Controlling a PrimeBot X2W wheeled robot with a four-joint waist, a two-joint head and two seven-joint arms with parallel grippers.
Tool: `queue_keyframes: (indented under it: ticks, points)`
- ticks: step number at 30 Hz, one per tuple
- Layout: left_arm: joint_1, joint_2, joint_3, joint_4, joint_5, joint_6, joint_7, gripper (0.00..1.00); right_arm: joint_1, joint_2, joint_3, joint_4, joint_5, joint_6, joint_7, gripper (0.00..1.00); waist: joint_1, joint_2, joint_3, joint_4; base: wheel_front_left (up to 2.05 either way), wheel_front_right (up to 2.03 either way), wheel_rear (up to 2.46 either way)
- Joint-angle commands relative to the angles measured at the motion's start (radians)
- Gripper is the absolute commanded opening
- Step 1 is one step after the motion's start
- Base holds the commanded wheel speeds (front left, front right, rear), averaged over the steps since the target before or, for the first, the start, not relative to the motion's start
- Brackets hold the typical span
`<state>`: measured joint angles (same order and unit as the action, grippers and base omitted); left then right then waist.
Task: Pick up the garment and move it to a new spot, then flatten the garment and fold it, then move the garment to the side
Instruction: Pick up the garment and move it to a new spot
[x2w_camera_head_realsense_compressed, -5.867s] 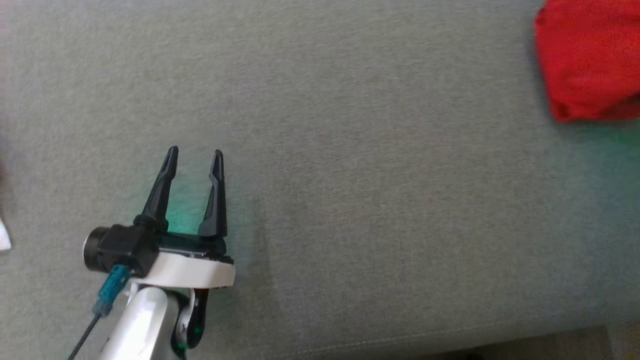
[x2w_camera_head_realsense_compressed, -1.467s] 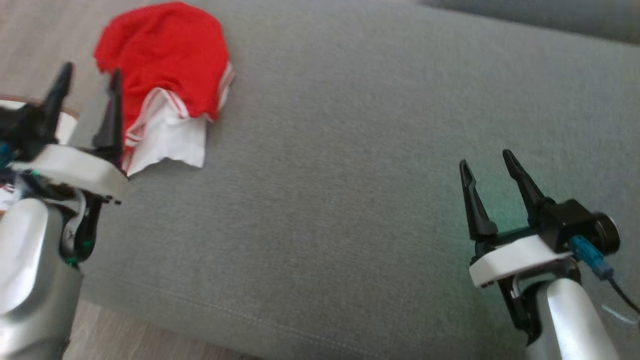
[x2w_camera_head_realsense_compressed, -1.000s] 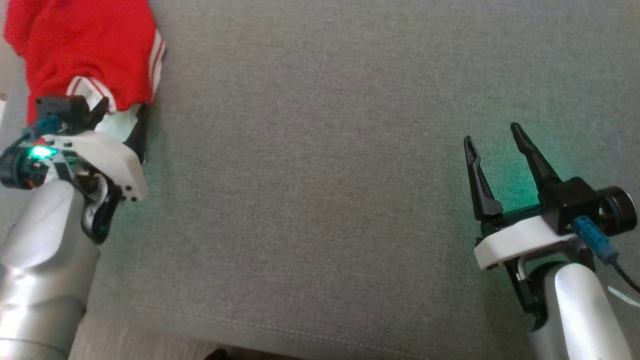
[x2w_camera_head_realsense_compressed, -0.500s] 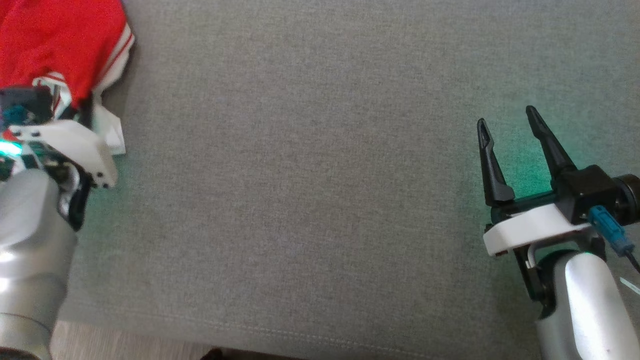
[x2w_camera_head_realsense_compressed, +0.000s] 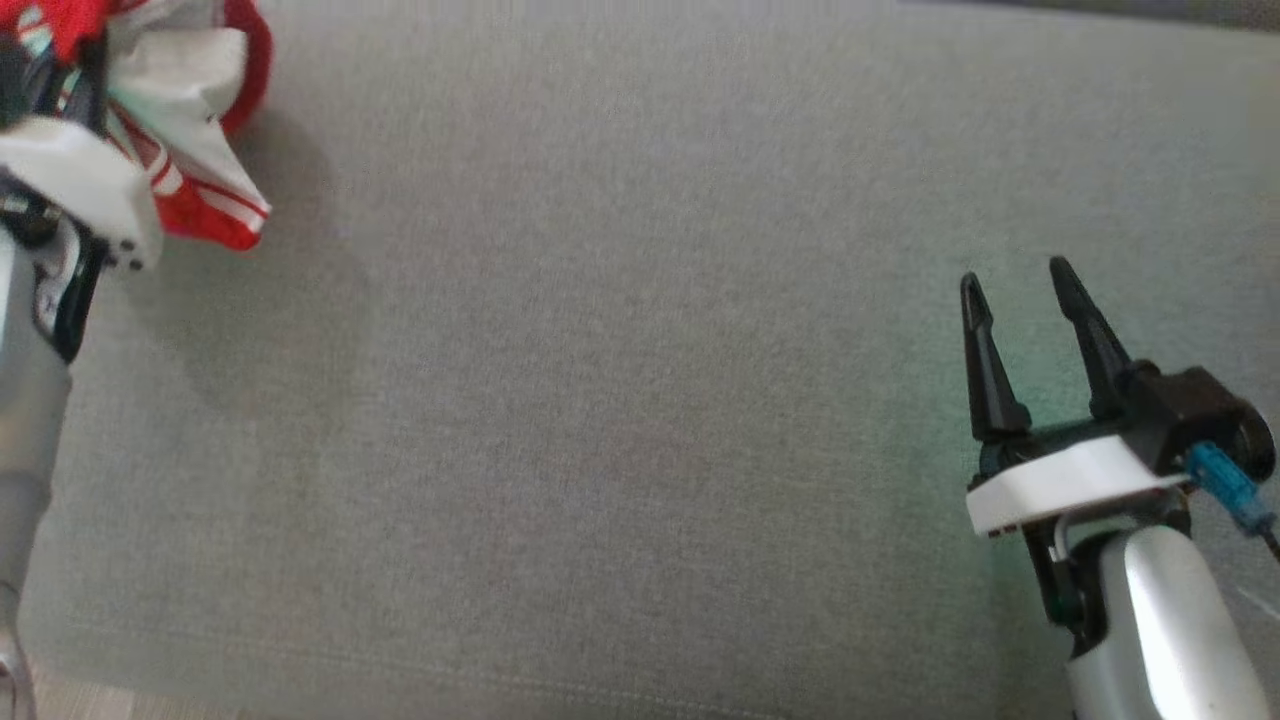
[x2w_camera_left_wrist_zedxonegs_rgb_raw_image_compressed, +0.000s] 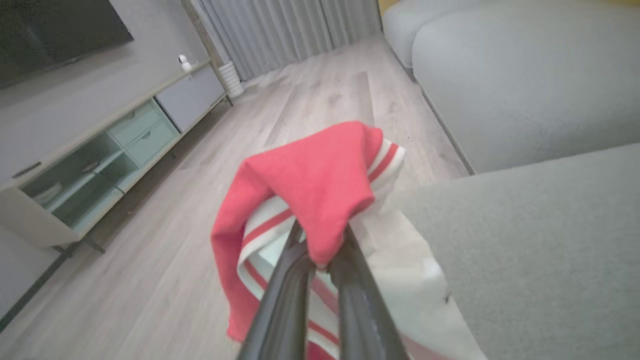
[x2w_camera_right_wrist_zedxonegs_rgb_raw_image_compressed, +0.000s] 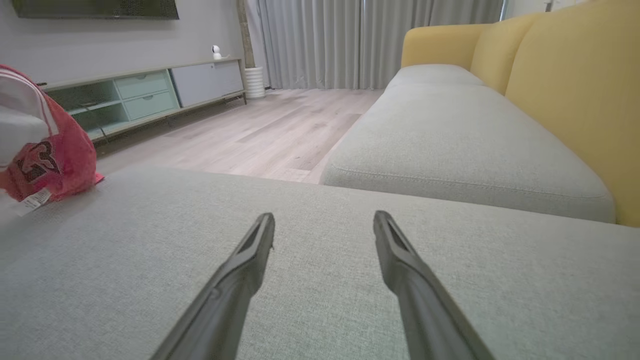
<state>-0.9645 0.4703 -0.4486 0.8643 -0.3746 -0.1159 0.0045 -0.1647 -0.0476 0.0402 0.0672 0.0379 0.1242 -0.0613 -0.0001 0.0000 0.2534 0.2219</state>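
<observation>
Lifting and carrying is the step in hand. The left fingers (x2w_camera_left_wrist_zedxonegs_rgb_raw_image_compressed: 285, 305) are clenched on a bunched fold of the red-and-white garment (x2w_camera_left_wrist_zedxonegs_rgb_raw_image_compressed: 310, 185). It hangs from them by the left edge of the grey sofa seat (x2w_camera_head_realsense_compressed: 640, 400), toward the far corner, partly out over the wooden floor (x2w_camera_left_wrist_zedxonegs_rgb_raw_image_compressed: 150, 280). I cannot tell whether its lowest fold touches the seat. To do this well, raise it until the loose white tail clears the seat. Then swing it toward the middle and lower it before letting go. The right fingers (x2w_camera_head_realsense_compressed: 985, 365) stand spread and empty near the near right corner, well placed to help flatten.
</observation>
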Motion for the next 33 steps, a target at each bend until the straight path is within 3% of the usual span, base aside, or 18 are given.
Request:
queue_keyframes:
  ticks: [1,10,17,27,33]
  points:
    - [-0.074,0.062,0.016,-0.051,0.008,-0.005,0.004,0.0,0.009,-0.003,0.017,-0.018,0.014,0.007,-0.017,1.0,0.0001,0.0,-0.067,-0.022,0.0,0.0,0.0]
    - [-0.144,0.026,-0.111,-0.27,-0.058,-0.014,0.088,0.0,0.066,-0.003,-0.032,0.084,0.084,0.007,-0.089,1.0,0.0001,0.0,-0.218,-0.11,0.0,0.0,0.0]
    - [-0.199,-0.021,-0.123,-0.433,-0.195,-0.015,0.139,0.0,0.104,-0.003,-0.059,0.118,0.099,0.007,-0.111,1.0,0.0001,0.0,-0.248,-0.196,0.0,0.0,0.0]
    - [-0.137,-0.071,-0.08,-0.522,-0.301,0.045,0.181,0.0,0.078,-0.003,-0.04,0.118,0.114,0.007,-0.124,1.0,0.0001,0.0,-0.132,-0.29,0.0,0.0,0.0]
    - [0.041,-0.041,-0.088,-0.373,-0.318,0.078,0.155,0.0,0.013,-0.003,-0.009,0.12,0.12,0.007,-0.135,1.0,0.0001,0.0,0.002,-0.34,0.0,0.0,0.0]
